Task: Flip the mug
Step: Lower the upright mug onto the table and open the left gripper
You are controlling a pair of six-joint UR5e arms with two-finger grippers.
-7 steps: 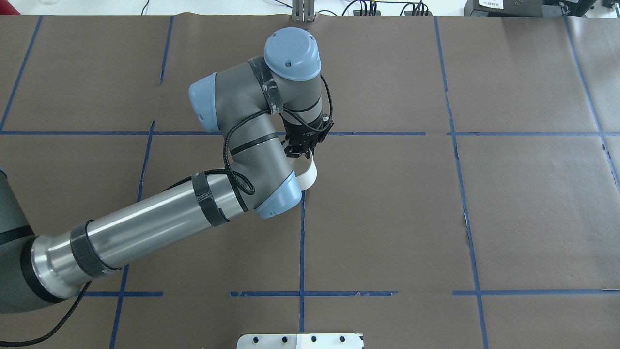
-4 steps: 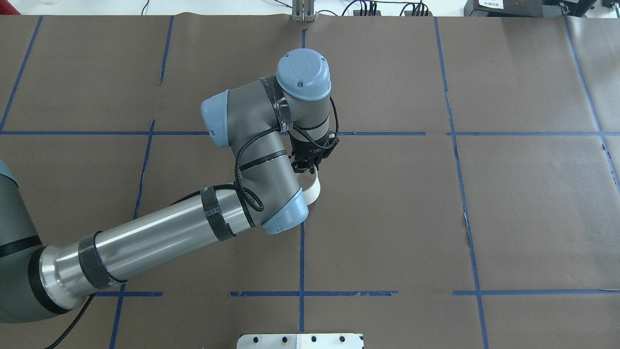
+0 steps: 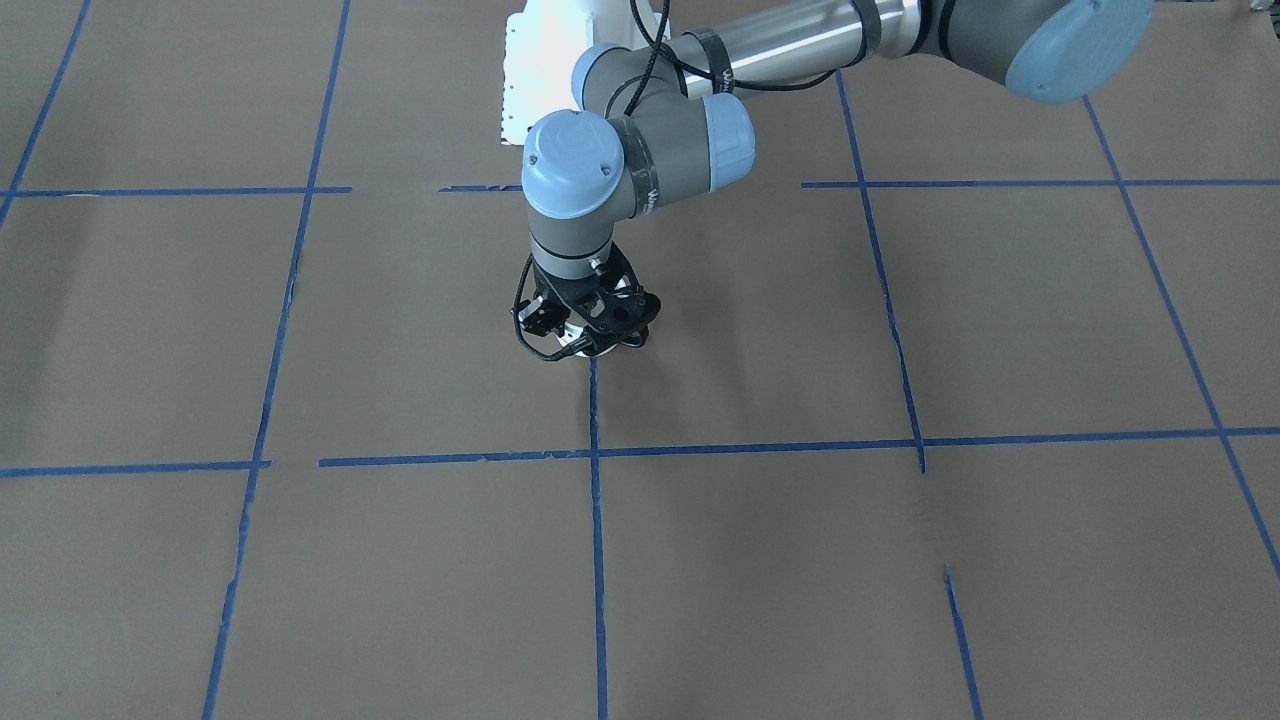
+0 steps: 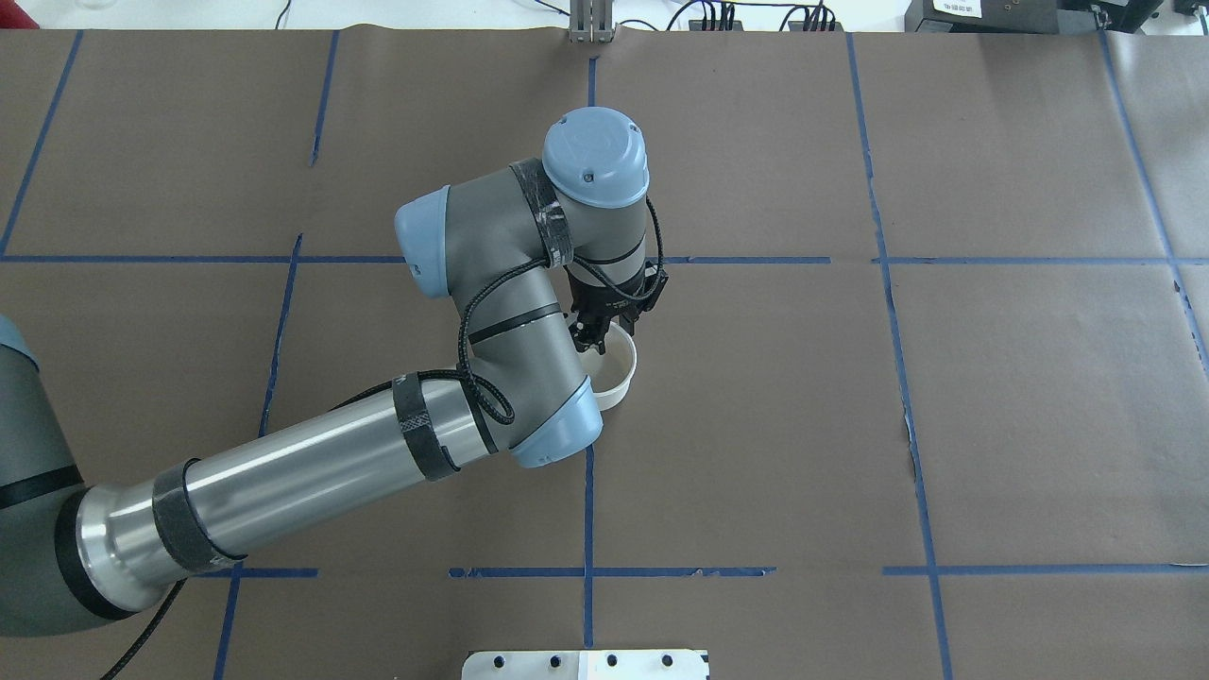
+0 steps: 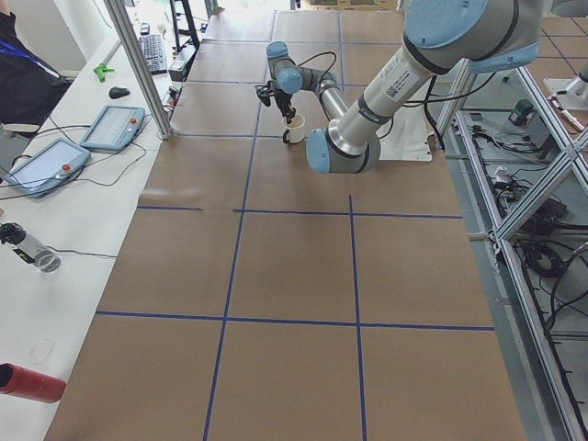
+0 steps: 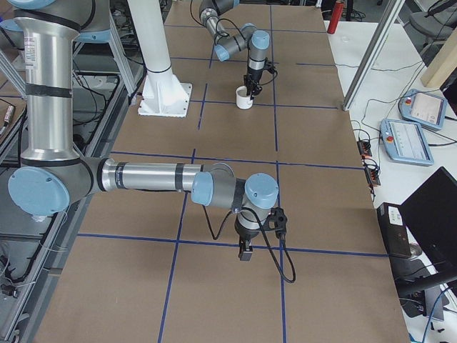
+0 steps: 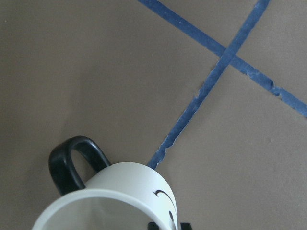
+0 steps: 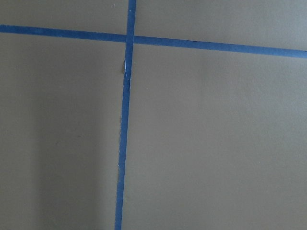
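Note:
The white mug (image 4: 619, 376) is upright with its mouth up, near a blue tape line in the middle of the table. My left gripper (image 4: 602, 332) comes down from above and is opening at the mug's far rim. In the left wrist view the mug (image 7: 120, 196) shows its black loop handle (image 7: 76, 160) and part of the black face print. I cannot tell whether its base touches the paper. It also shows in the side views (image 5: 294, 129) (image 6: 245, 98). My right gripper (image 6: 245, 251) hangs low over bare paper, far from the mug; I cannot tell if it is open.
Brown paper with a grid of blue tape (image 4: 587, 491) covers the table. The white base plate (image 4: 586, 664) is at the robot's edge. Tablets (image 5: 110, 126) and a red bottle (image 5: 32, 381) lie on the side bench beyond the paper.
The left wrist has moved slightly right and toward the robot and has turned. The mug, which showed only its white side before, now shows its open mouth facing up.

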